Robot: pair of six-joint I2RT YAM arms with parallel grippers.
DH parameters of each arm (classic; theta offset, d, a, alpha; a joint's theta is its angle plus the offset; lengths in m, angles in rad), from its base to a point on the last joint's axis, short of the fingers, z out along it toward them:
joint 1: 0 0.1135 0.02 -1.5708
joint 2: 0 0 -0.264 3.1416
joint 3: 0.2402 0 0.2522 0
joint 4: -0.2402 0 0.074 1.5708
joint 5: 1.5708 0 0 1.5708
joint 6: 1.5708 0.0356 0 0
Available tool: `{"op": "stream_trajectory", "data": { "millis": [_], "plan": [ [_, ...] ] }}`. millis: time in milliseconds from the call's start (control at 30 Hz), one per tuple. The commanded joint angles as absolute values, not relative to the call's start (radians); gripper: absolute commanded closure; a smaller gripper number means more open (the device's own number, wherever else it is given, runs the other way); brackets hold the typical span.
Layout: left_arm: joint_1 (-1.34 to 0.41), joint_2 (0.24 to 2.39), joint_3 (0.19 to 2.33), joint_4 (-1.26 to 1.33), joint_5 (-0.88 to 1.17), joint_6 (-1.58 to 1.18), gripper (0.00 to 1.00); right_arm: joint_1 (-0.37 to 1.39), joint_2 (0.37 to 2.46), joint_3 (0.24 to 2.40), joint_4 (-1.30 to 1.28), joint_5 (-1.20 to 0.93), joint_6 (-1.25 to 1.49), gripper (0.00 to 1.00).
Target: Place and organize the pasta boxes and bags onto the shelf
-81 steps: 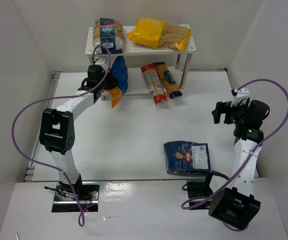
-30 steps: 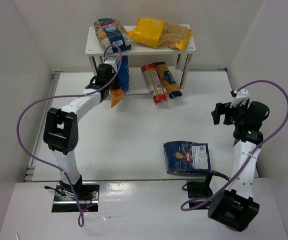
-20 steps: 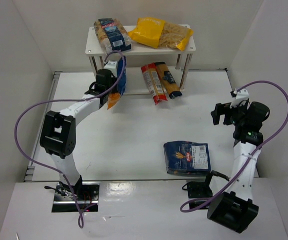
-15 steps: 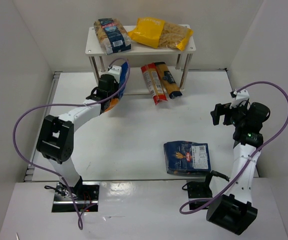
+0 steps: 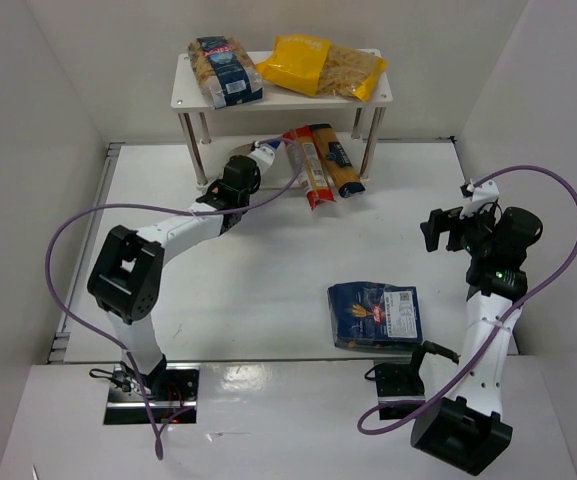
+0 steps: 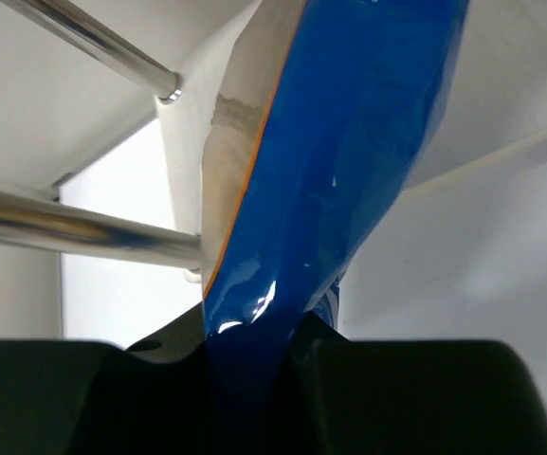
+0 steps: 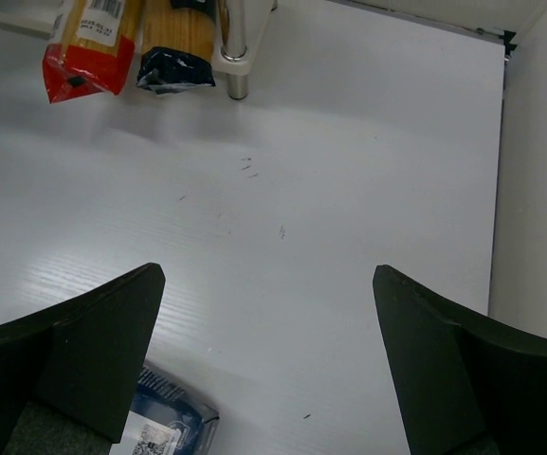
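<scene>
Two packs [image 5: 226, 70] [image 5: 318, 66] fill the shelf [image 5: 380, 92] top; two long packets [image 5: 320, 165] sit lower right. Left jaws pinch the blue bag [image 6: 339, 171] at the free lower-left; right jaws spread.

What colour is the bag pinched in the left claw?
The bag is bright blue, orange-edged; left wrist view shows it best.

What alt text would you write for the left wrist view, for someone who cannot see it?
The left gripper clamps a glossy blue bag with an orange edge, filling the centre; a white shelf edge and two silver legs lie to its left.
</scene>
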State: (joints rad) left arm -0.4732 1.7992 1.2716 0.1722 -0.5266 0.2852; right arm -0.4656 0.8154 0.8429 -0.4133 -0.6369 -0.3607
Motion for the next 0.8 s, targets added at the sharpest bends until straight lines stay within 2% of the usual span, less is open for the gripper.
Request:
{"op": "stream_trajectory", "data": {
  "millis": [0,367,767],
  "plan": [
    [-0.479,1.799,1.377,0.406,-0.670,0.458,1.00,-0.474,0.798,0.842,-0.416,-0.655,-0.376,0.01],
    [-0.488,1.905,1.448,0.511,-0.779,0.678,1.00,-0.474,0.798,0.842,-0.425,-0.664,-0.376,0.01],
    [-0.506,2.058,1.571,0.476,-0.821,0.681,1.00,-0.474,0.798,0.842,-0.425,-0.673,-0.376,0.01]
  ]
}}
